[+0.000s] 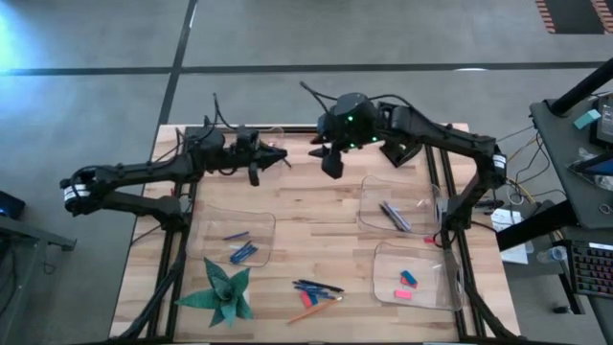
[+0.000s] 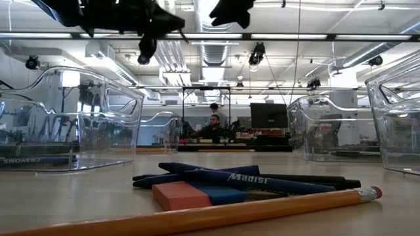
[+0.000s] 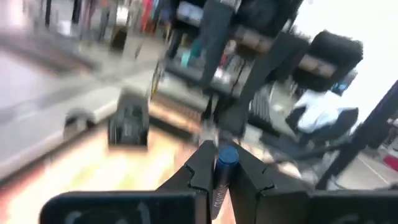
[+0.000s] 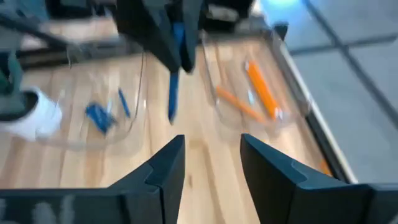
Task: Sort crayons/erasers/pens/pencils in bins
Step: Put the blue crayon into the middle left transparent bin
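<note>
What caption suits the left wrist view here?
Left gripper shut on a blue crayon, held above the wooden table.

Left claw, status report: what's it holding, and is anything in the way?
Left claw shut on a blue crayon, raised at the table's far side. Right claw open, empty, facing it. Pile of crayons, erasers and a pencil unsorted near front edge. Nothing in the way.

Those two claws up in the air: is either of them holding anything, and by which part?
The left gripper is shut on a blue crayon, pinching it near one end so the rest hangs out. The right gripper is open and holds nothing.
</note>
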Action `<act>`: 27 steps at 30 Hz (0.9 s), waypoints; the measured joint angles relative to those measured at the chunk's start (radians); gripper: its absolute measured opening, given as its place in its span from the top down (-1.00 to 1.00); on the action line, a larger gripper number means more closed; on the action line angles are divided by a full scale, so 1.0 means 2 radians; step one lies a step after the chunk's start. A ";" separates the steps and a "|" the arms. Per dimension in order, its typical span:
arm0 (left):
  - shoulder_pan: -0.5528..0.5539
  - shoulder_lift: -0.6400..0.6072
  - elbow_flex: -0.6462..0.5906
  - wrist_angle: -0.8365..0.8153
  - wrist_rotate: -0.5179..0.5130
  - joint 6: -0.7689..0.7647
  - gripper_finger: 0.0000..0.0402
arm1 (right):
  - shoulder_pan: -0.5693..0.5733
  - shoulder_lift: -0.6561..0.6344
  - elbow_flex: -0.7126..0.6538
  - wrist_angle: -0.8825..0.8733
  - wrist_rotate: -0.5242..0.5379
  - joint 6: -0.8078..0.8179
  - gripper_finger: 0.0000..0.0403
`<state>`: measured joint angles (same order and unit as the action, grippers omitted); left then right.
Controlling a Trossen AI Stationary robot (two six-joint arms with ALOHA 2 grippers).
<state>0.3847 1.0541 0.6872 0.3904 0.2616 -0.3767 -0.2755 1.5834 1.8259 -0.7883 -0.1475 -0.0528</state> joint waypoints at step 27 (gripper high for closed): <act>-0.176 -0.082 0.012 -0.577 0.009 -0.014 0.94 | -0.078 0.010 -0.252 0.098 0.141 0.066 0.44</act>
<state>0.0332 0.8903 0.7116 -0.7627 0.2790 -0.4051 -0.4313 1.6028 1.3212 -0.5932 0.1342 0.0784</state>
